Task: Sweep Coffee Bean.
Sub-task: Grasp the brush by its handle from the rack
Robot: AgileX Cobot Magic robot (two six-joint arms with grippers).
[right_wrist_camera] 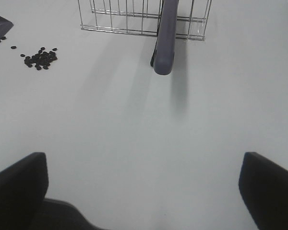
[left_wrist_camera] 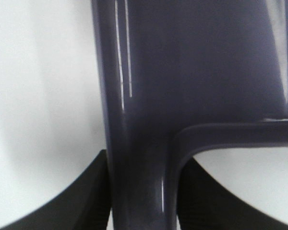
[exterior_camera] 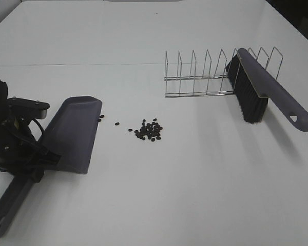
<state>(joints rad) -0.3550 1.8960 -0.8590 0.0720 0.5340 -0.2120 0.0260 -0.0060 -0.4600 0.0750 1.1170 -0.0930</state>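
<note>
With no sweeping yet done, the coffee bean pile (exterior_camera: 149,130) lies just beside the dustpan (exterior_camera: 74,133) lip, the left gripper (left_wrist_camera: 141,201) clenched on the dustpan's handle, the right gripper (right_wrist_camera: 144,191) spread empty, and the brush (exterior_camera: 256,92) untouched in the wire rack (exterior_camera: 195,72), well apart from the dustpan.

My left arm (exterior_camera: 7,130) is black and blocky, black cables (exterior_camera: 37,124) looping alongside. My right gripper (right_wrist_camera: 141,165) has broad, matte black fingers (right_wrist_camera: 19,187).
</note>
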